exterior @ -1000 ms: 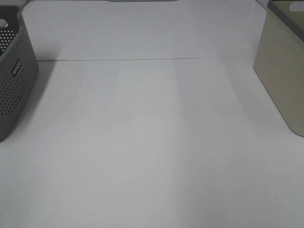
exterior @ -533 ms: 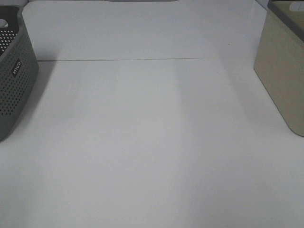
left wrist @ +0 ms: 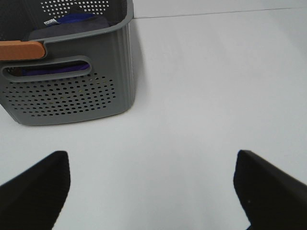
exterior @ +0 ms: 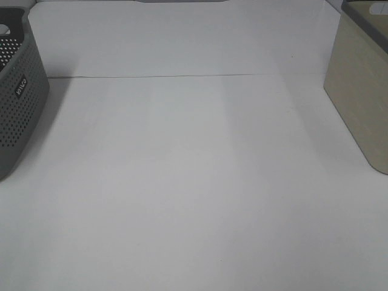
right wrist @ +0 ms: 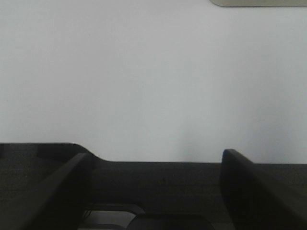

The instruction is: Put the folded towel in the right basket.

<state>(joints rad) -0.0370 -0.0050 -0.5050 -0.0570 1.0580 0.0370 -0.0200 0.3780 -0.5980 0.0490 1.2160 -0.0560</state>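
Grey perforated basket (exterior: 15,97) at bench (exterior: 194,182) left edge, purple folded towel (left wrist: 72,21) inside, well ahead of left gripper (left wrist: 153,187), jaws spread, empty. Right gripper (right wrist: 156,187) spread, empty. Beige basket (exterior: 361,91) at right edge.

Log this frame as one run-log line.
phase: retreat | left end effector: open, empty | right end effector: open, empty | grey basket: purple cloth inside | beige basket: contents unseen
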